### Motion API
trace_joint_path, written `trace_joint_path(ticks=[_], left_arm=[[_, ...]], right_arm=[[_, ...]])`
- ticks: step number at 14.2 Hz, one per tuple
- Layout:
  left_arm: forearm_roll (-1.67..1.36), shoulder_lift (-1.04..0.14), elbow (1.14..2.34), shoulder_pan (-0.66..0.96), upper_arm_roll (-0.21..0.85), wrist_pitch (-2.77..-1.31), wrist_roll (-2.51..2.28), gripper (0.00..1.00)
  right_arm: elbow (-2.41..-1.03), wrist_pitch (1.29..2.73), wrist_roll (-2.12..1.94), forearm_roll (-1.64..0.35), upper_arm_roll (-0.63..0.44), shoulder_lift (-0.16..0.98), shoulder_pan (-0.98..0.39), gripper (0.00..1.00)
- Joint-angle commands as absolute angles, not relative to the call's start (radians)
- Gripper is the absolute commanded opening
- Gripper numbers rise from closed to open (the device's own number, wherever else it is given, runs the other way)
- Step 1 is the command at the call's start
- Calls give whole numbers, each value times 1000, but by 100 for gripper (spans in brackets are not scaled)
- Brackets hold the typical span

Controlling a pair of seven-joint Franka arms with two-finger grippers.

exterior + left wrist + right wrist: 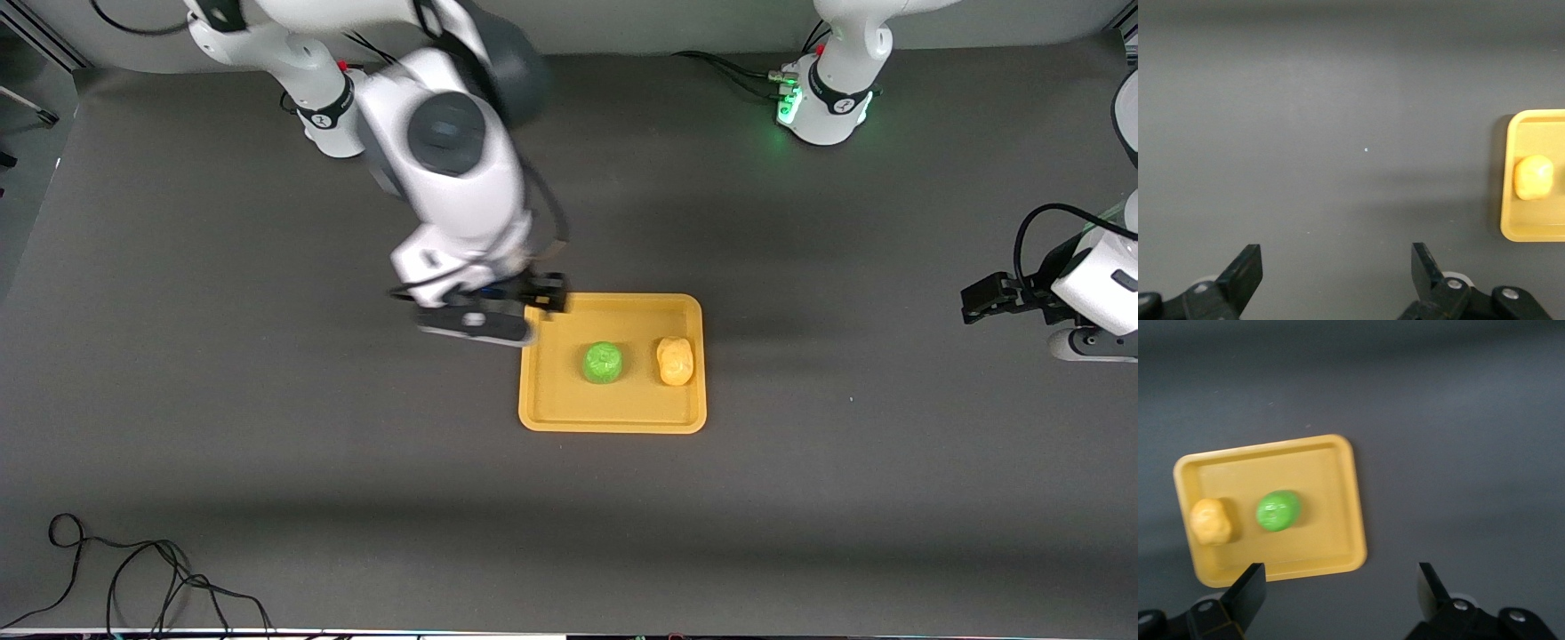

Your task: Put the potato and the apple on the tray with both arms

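Frame centre: apple (602, 363) and potato (675, 360) rest side by side on the tray (613, 418). Right end effector (520, 307), spread and empty, hangs over the tray's upper-left corner; left end effector (982, 300), also spread and empty, waits at the right edge.

No word, number or brand can be read anywhere on the tray (612, 416), the apple (603, 363) or the potato (675, 360) — all three are plain-surfaced. Each arm base carries a black band with a small white mark — too small to make out.
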State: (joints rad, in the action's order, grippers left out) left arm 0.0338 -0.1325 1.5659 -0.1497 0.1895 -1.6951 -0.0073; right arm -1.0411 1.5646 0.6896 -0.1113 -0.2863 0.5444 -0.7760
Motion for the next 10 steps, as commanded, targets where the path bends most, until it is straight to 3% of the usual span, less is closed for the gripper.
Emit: trace_joint_path(ticks=[1,4,10], left_arm=[[-11,-86,1583,-160,192,-1663,20,99],[-9,-87,1585,-160,190,-1654,47,99],[-6,-97,1583,-158,189,-1657,54,99]], right_arm=[[-1303,1575,496,-97,-371,329,-769,100],[-1461,1589,349,-95,-330,177,-600,100],[-1568,1594,120,-37,-89,65,-153,100]])
